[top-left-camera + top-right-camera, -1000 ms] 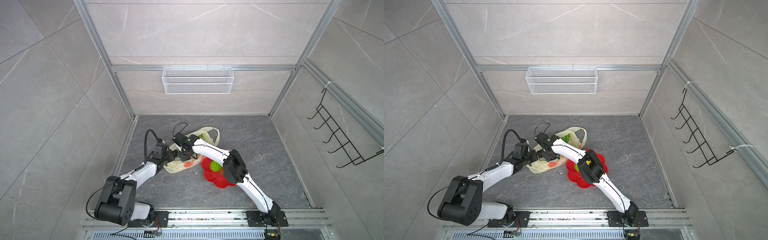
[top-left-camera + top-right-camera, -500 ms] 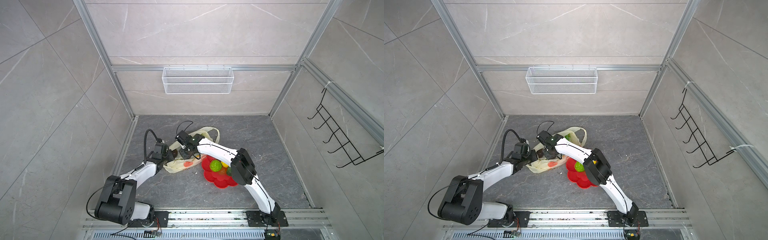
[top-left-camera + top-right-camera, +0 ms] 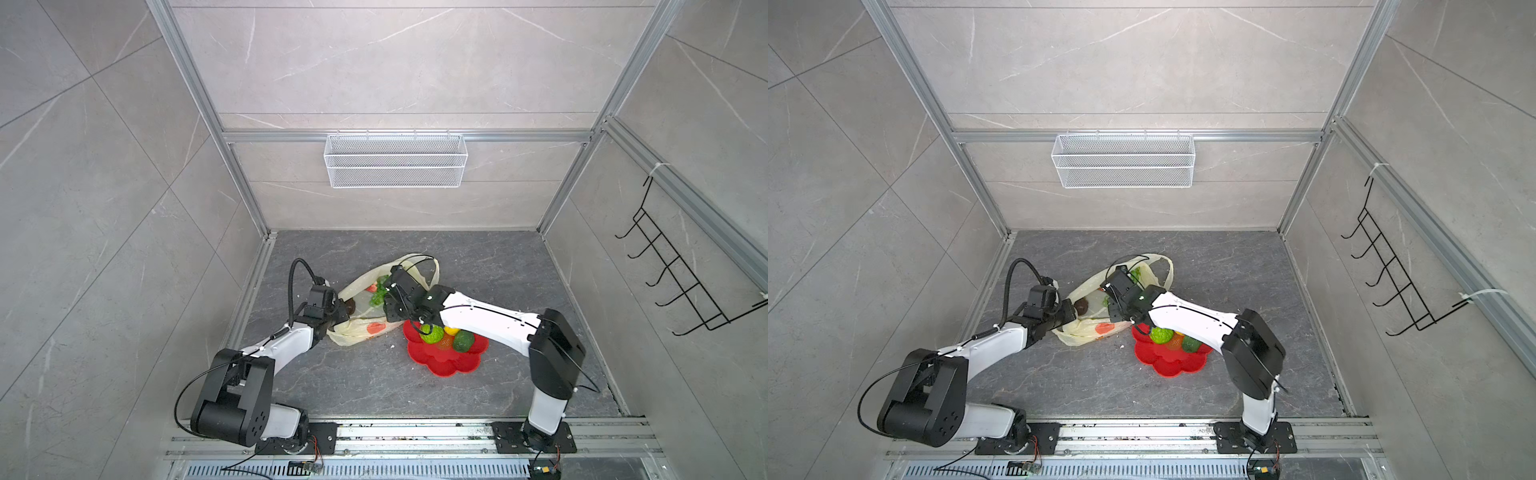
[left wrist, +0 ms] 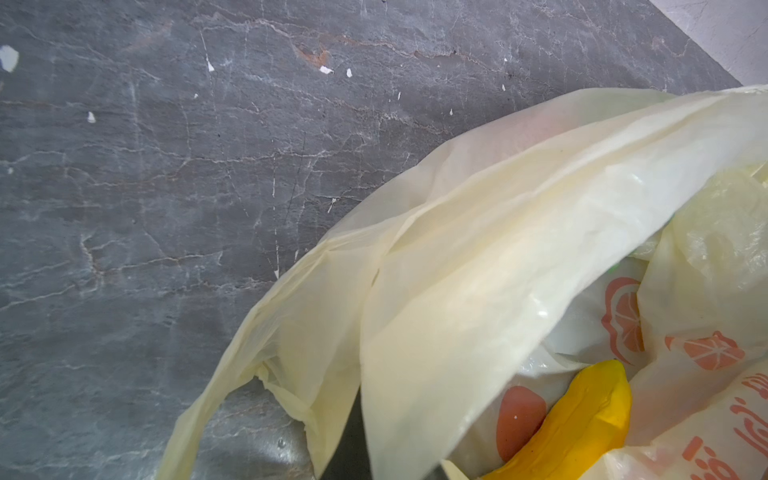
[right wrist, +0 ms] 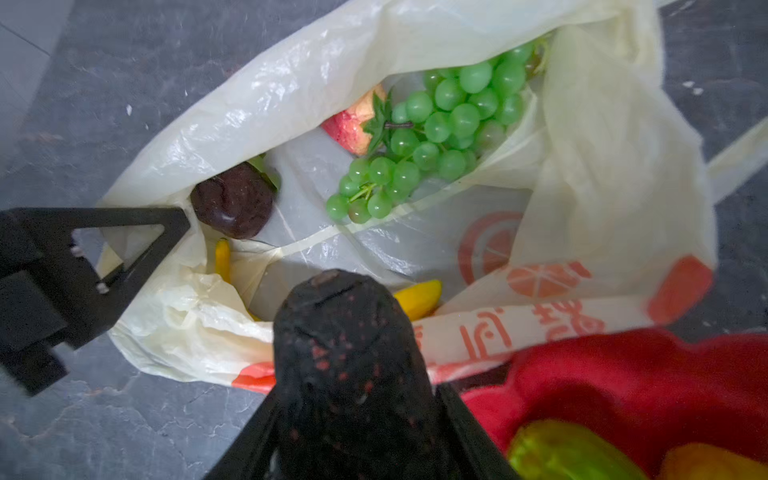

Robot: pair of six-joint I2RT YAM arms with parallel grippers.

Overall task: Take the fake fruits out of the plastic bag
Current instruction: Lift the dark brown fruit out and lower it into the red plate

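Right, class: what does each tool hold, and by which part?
The left tool pinches the plastic bag at its mouth edge; the right tool apparently grips a dark avocado by its broad end.

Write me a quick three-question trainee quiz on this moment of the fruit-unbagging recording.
1. True or false: the green grape bunch lies inside the plastic bag.
2. What is the left gripper shut on? A) the bag's edge B) the banana C) the red plate
3. Which thing is the right gripper clamped on?
Key: 1 true; 2 A; 3 the dark speckled fruit.
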